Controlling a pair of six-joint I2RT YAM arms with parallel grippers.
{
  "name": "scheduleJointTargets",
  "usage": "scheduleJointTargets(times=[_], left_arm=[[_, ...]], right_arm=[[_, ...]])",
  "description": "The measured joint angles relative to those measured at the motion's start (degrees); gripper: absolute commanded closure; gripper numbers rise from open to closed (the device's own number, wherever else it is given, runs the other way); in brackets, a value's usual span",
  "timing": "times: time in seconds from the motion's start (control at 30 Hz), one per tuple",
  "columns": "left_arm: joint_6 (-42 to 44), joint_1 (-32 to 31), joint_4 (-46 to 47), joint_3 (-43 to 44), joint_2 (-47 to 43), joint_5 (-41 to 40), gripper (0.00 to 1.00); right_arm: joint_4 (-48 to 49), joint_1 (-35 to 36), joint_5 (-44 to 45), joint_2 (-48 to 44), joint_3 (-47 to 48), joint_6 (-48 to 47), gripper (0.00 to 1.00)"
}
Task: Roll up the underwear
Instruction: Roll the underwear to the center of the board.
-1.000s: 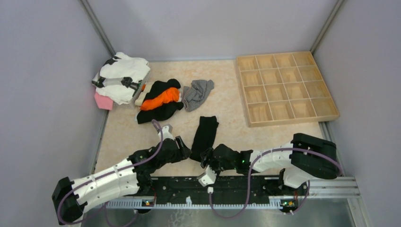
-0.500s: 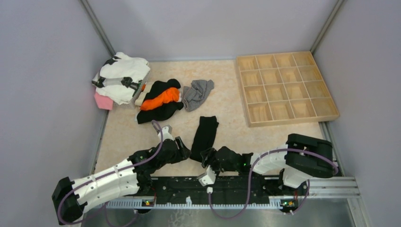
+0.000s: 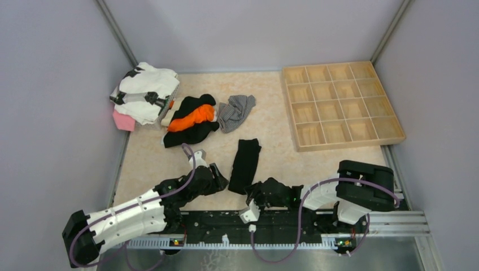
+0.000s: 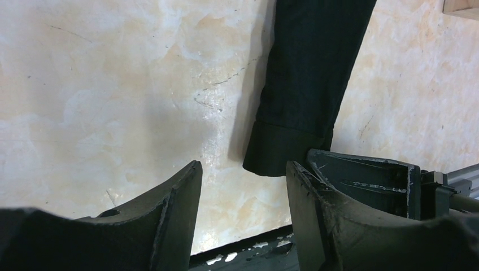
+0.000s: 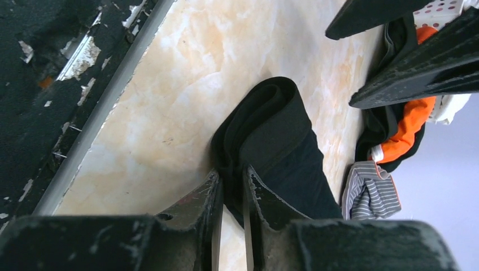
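The black underwear (image 3: 246, 161) lies as a long folded strip on the table in front of both arms. My right gripper (image 3: 252, 195) is at its near end, and in the right wrist view it (image 5: 231, 176) is shut on the folded edge of the black cloth (image 5: 277, 130). My left gripper (image 3: 219, 179) is open and empty just left of the strip's near end; in the left wrist view it (image 4: 243, 169) is beside the cloth (image 4: 308, 73). The grey striped underwear (image 3: 235, 111) lies crumpled farther back and also shows in the right wrist view (image 5: 370, 192).
A wooden tray (image 3: 350, 144) with several compartments stands at the back right. A black and orange garment (image 3: 192, 119), white clothing (image 3: 144, 90) and a pink item (image 3: 123, 120) are piled at the back left. Grey walls enclose the table.
My right gripper has closed, still at the black underwear's near end. The left arm has not moved.
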Motion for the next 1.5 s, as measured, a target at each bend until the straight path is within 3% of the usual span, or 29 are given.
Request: scheduleJointTargets(times=[0.17, 0.43, 0.73, 1.0, 1.5], left_arm=[[1.62, 0.04, 0.66, 0.02, 0.87, -0.02, 0.4], [11.5, 0.11, 9.09, 2.8, 4.26, 1.6, 0.66], [21.29, 0.26, 25.24, 4.72, 17.0, 10.8, 0.9], [22.64, 0.42, 29.59, 4.72, 26.03, 13.46, 0.94], [22.82, 1.03, 32.44, 1.05, 29.86, 15.34, 0.99]], right_arm=[[2.8, 0.0, 0.0, 0.04, -1.33, 2.16, 0.93], [1.4, 0.0, -1.88, -2.95, -1.9, 5.66, 0.96], [-3.06, 0.37, -5.97, -10.03, -3.13, 10.03, 0.97], [-2.84, 0.39, -6.56, -12.66, -5.33, 15.72, 0.97], [4.11, 0.5, -7.21, -14.78, -8.59, 31.43, 0.97]])
